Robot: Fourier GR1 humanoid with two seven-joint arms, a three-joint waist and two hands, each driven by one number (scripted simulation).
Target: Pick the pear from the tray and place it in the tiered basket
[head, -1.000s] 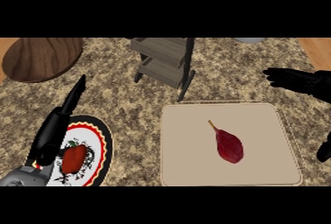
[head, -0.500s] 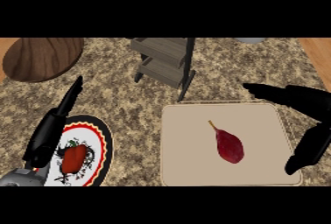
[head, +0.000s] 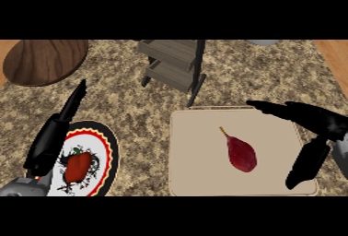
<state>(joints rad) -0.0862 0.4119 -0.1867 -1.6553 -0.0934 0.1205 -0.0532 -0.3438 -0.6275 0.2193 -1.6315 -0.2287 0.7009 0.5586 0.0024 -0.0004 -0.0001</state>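
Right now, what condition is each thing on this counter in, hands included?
Dark red pear: lying flat on the tray, untouched.
Square beige tray: holds only the pear.
Grey tiered basket: upright, nothing visible in it.
Red pepper: lying on the patterned plate.
Round wooden board: bare.
Right hand: open, over the tray's right edge.
Left hand: open, fingers straight.

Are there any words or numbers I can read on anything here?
None. The plate has only a red, yellow and black pattern, no letters. The tray, pear, basket and wooden board carry no writing.
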